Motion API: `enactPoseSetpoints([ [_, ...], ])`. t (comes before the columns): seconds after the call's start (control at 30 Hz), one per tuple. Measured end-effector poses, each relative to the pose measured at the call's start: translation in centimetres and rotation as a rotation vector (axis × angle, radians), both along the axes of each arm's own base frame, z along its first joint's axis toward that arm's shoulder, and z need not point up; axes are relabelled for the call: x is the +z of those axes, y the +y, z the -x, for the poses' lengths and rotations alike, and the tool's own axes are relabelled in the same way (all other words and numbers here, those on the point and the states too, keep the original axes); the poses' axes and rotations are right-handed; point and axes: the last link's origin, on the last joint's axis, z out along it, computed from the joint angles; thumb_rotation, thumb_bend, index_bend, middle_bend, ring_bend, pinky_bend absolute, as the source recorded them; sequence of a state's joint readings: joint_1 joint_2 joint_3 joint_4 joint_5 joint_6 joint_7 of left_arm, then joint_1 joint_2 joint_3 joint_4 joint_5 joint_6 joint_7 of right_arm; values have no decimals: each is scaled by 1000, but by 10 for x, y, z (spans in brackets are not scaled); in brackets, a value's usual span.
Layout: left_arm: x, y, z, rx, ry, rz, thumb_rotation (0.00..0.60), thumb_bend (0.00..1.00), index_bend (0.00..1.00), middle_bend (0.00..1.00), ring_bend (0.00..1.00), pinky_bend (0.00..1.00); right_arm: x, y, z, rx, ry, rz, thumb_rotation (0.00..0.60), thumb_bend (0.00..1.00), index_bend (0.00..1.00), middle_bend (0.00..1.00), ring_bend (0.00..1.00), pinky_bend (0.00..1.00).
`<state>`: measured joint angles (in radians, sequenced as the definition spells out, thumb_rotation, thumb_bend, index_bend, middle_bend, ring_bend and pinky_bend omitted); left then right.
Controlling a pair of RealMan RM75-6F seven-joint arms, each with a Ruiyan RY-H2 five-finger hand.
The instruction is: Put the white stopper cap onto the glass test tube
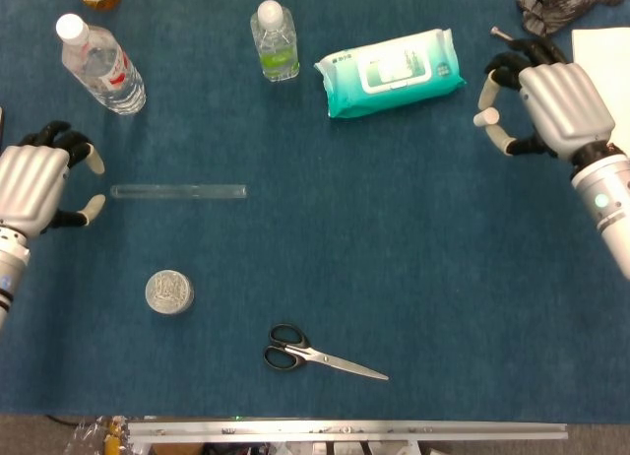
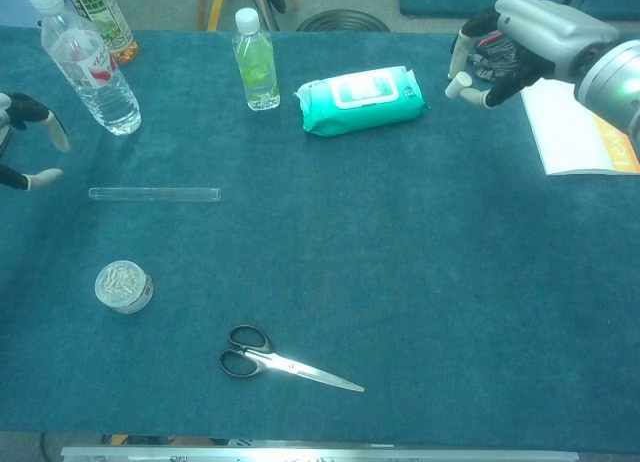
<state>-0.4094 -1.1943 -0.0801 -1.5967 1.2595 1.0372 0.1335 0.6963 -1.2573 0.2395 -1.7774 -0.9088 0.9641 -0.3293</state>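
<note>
The glass test tube [image 1: 177,191] [image 2: 153,193] lies flat on the blue cloth at the left, pointing left to right. My left hand [image 1: 34,184] [image 2: 25,157] hovers just off its left end, fingers apart and holding nothing. My right hand [image 1: 546,105] [image 2: 525,37] is at the far right, fingers pinching the small white stopper cap.
A water bottle [image 1: 100,63], a small green bottle [image 1: 275,41] and a wipes pack [image 1: 391,71] line the far side. A round tin [image 1: 169,292] and scissors [image 1: 320,355] lie near the front. White paper [image 1: 602,81] and a dark glove [image 1: 561,7] sit at the far right.
</note>
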Motion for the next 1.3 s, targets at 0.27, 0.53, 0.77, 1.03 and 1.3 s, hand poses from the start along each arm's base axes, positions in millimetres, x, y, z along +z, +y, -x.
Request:
enactPoseSetpoints([
  [0.27, -16, 4, 5, 72, 19, 9, 472, 283, 383, 143, 0, 136, 0, 1, 3, -2, -3, -5, 600, 299, 564, 299, 116, 93],
  [0.53, -31, 7, 9, 101, 46, 8, 489, 268, 341, 115, 0, 114, 0, 0, 7, -7, -6, -9, 600, 298, 564, 299, 116, 93],
  [0.77, -44, 9, 9, 122, 58, 14, 600, 267, 336, 114, 0, 114, 1, 0, 10, -12, -12, -12, 600, 299, 564, 299, 116, 93],
  [1.03, -62, 11, 3, 130, 54, 27, 600, 266, 355, 115, 0, 114, 2, -1, 15, -19, -21, -16, 600, 299, 563, 299, 116, 93],
  [1.3, -79, 13, -7, 140, 42, 29, 600, 266, 401, 125, 0, 114, 4, -1, 18, -23, -30, -18, 600, 298, 563, 299, 116, 93],
])
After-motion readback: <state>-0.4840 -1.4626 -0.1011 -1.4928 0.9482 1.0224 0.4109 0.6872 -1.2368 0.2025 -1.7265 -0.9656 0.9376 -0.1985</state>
